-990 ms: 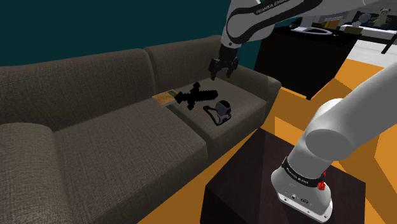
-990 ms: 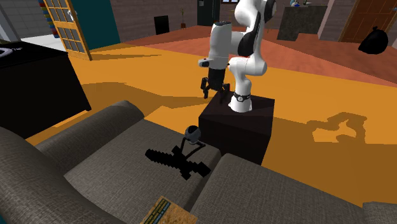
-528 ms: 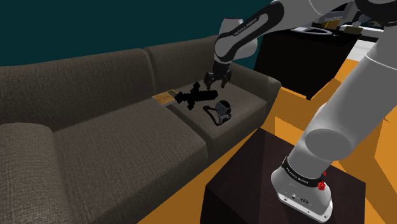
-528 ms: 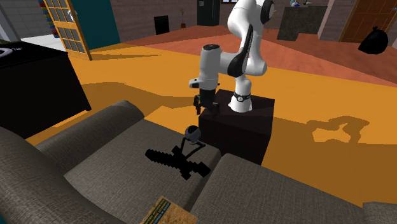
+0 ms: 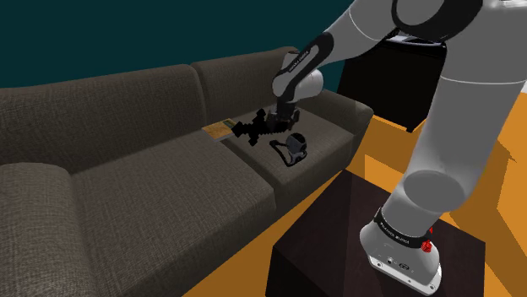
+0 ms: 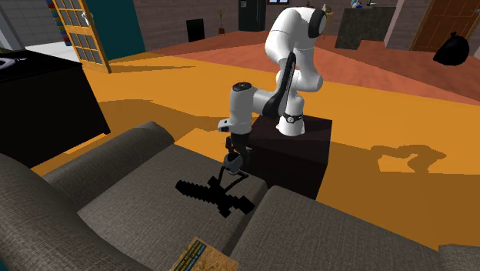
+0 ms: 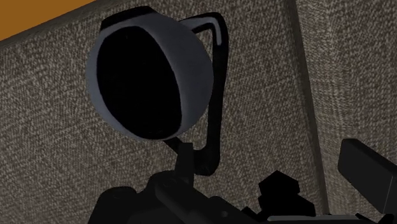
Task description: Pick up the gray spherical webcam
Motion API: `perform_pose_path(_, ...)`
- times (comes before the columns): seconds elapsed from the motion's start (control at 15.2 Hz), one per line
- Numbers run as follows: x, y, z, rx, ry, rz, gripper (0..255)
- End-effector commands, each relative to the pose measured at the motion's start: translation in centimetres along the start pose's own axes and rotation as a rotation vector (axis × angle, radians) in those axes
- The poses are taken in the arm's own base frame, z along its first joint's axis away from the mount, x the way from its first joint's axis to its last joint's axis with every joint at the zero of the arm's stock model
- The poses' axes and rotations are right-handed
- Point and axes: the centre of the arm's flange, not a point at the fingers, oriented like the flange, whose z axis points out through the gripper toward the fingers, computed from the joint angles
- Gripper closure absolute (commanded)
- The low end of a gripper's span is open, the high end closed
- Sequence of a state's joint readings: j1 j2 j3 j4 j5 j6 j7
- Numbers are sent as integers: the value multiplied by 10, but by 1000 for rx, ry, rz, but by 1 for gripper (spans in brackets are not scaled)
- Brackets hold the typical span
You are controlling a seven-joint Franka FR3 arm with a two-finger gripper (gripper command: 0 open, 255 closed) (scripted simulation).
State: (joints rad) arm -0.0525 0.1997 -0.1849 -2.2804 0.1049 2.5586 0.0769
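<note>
Gripper (image 6: 232, 148) points down, close above the webcam (image 6: 233, 161); open or closed, cannot tell, as black blends with black. The webcam is a gray ball with a dark face, sitting on the sofa (image 5: 152, 194) end cushion beside a black blocky sword (image 6: 211, 194). A small book (image 6: 198, 256) lies farther along the seat.

One sofa (image 5: 127, 186) was there. The loose things counted three, one of each kind: one webcam (image 5: 296, 143), grey and round, one black blocky sword-shaped object (image 5: 247, 131) and one flat book-like item (image 5: 218, 129). There was one white arm (image 6: 292, 46) and one dark stand (image 5: 338, 245). Further back were one black bag (image 6: 452, 50) and one door (image 6: 81, 31) with glass panes.
</note>
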Motion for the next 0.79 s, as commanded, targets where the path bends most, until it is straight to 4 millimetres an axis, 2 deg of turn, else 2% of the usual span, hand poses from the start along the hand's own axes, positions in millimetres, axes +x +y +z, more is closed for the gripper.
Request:
perform_pose_path(0.0,12,6,24,-2,-8,14,0)
perform_pose_path(0.46,45,21,107,-10,-39,59,0)
perform_pose_path(0.73,44,22,128,-10,-39,59,0)
